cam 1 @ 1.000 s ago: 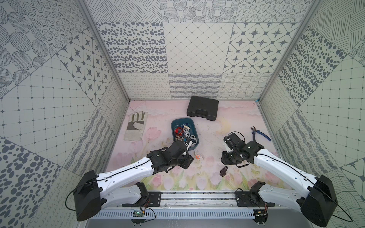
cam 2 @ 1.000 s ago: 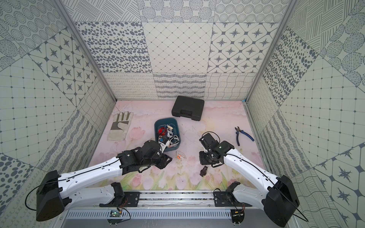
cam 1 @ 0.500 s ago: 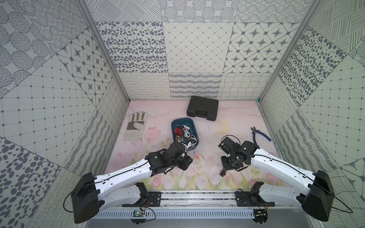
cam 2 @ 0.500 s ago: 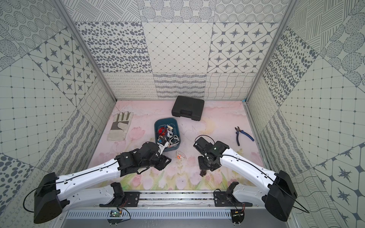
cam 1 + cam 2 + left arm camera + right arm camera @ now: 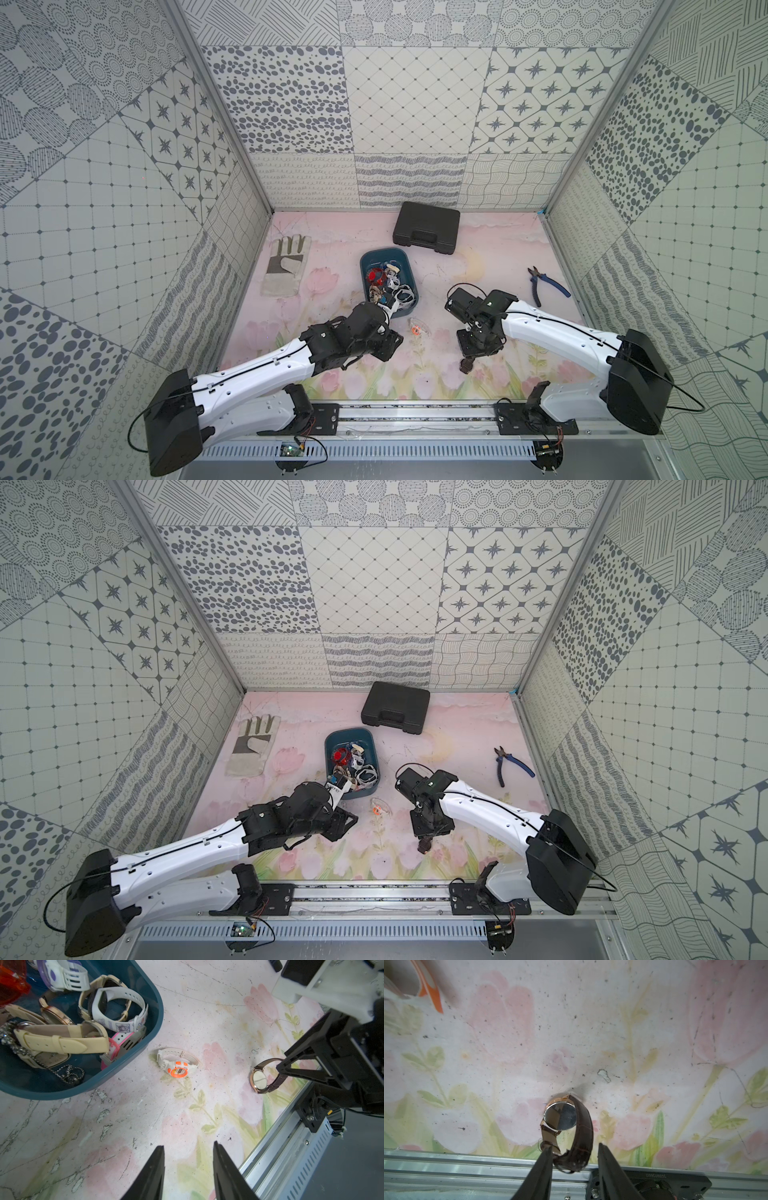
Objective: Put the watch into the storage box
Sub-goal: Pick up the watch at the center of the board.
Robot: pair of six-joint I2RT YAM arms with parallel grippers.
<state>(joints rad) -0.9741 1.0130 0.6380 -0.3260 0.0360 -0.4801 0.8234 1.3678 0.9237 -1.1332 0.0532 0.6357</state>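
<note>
Nearest the camera head runs the aluminium rail (image 5: 415, 411) along the front edge of the tulip-printed mat (image 5: 498, 257), and just beyond it stands the watch (image 5: 560, 1115), a rose-gold case on a dark brown leather strap, balanced on its edge with the strap looped upward. The right gripper (image 5: 574, 1145) points down over it with its fingers apart and the strap loop between them. One finger (image 5: 548, 1153) touches the buckle end, while the other stands just clear of the band. To the left, the left gripper (image 5: 188, 1145) hangs over bare mat with its fingers spread and nothing between them. Its wrist covers the near corner of the storage box (image 5: 411, 270) in both top views. Between the brown-strapped watch and that box lies a white digital watch with an orange bezel (image 5: 176, 1064), on the mat just off the tub's near corner and apart from its wall. The teal tub itself sits mid-mat and is crowded with a heap of watches (image 5: 62, 1041) — cream straps, white printed bands, a chain and a pink band against the near wall — with a red-orange translucent piece (image 5: 341, 755) farther in. Beyond, a grey-and-cream work glove (image 5: 284, 266) lies flat toward the left wall. Blue-handled cutting pliers (image 5: 546, 284) lie toward the right wall. A closed black hard case (image 5: 426, 227) sits against the back wall, near the tub's far end but not touching it.
</note>
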